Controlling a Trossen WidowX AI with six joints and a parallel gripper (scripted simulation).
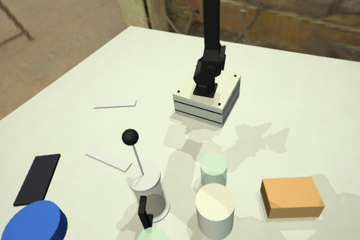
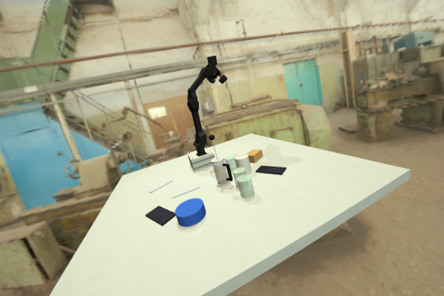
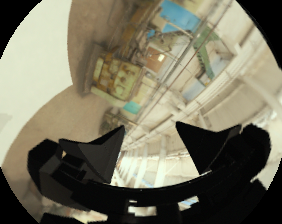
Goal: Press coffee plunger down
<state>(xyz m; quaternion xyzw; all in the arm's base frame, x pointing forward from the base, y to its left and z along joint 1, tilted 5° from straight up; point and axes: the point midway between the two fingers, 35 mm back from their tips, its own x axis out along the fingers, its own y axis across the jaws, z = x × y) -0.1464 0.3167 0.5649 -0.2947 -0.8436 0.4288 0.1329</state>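
Trouble, as I judge it, starts with the long way down. My arm (image 2: 196, 112) stands nearly straight up from its base block (image 1: 207, 100), so my pincer (image 2: 220, 77) hangs high in the upper middle of the exterior view, well apart from everything on the counter (image 2: 299, 202). A descent that long could land off centre.

The press (image 1: 149, 192) sits at lower centre of the top view, upright, its black handle (image 1: 145, 212) toward the bottom edge. Neighbours crowd it: a cream cylinder (image 1: 215, 209) and a pale green cylinder (image 1: 213, 168) just to its right, another green one (image 1: 153, 234) at the bottom edge. I could knock one into the press on approach.

The thin rod (image 1: 138, 159) stands fully raised above the lid, so the whole stroke remains. A push that is not straight along the rod would lever the glass sideways and tip or slide it.

The black knob (image 1: 130, 137) is round and small; contact off its crown could slip away.

My pincer is spread almost as wide as it goes. In the wrist view both fingers show only distant hall between them, holding and touching nothing.
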